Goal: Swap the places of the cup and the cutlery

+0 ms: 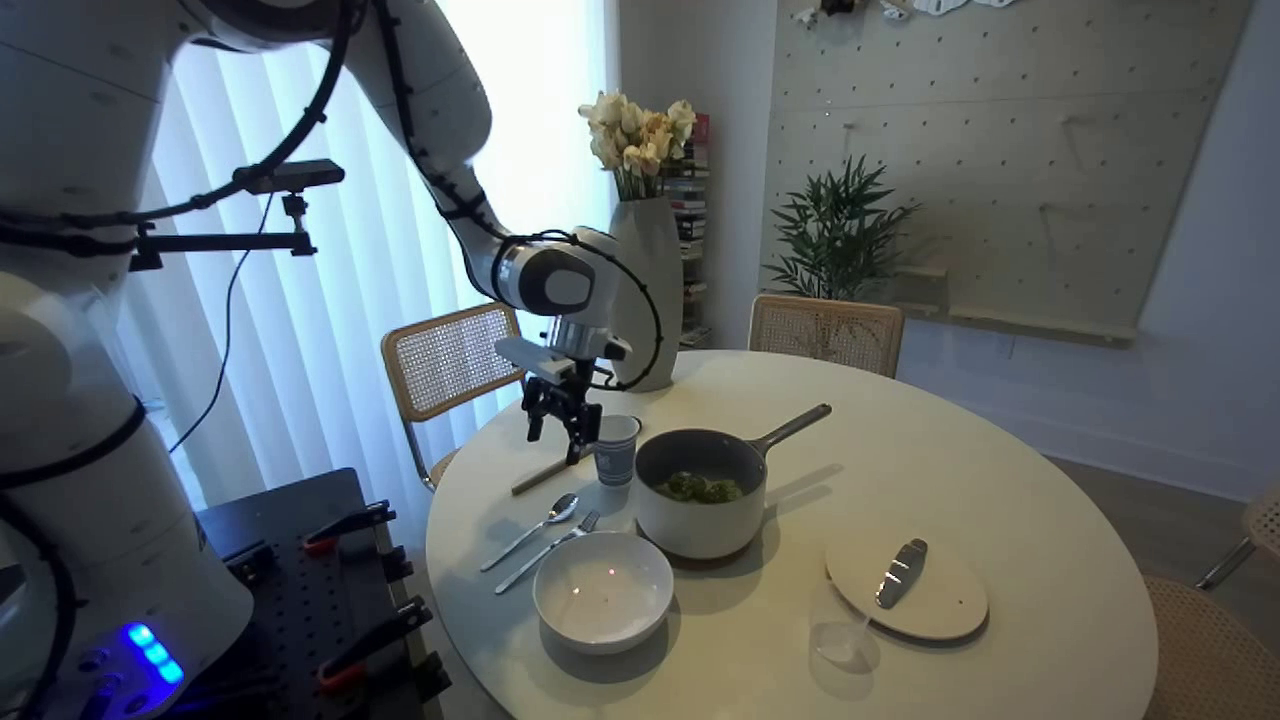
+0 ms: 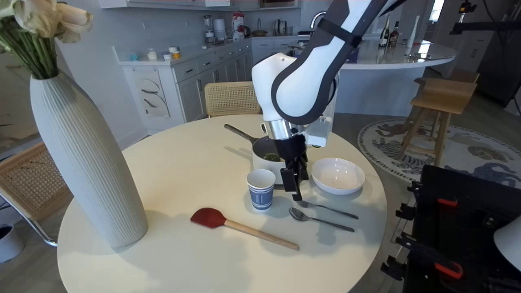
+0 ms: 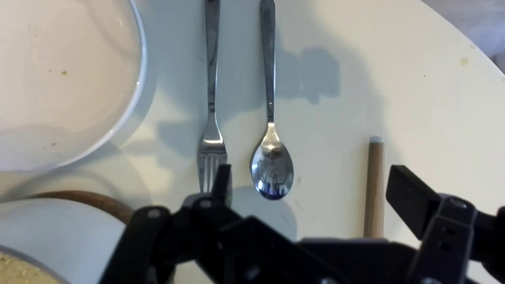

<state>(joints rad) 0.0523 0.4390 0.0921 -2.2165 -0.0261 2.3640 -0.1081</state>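
Metal fork (image 3: 212, 132), oval-headed metal spoon (image 3: 271, 136), tapered banded cup (image 2: 261, 193)

Bright light glows through the blinds (image 1: 350, 285). Soft shadows lie on the table (image 3: 434, 126). The spoon (image 3: 271, 142) looks shiny.

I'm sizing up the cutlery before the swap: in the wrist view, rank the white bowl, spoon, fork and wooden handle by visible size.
1. White bowl, cropped
2. Spoon and fork: much alike in length, fork tips partly hidden, so unranked
3. Wooden handle, partly hidden
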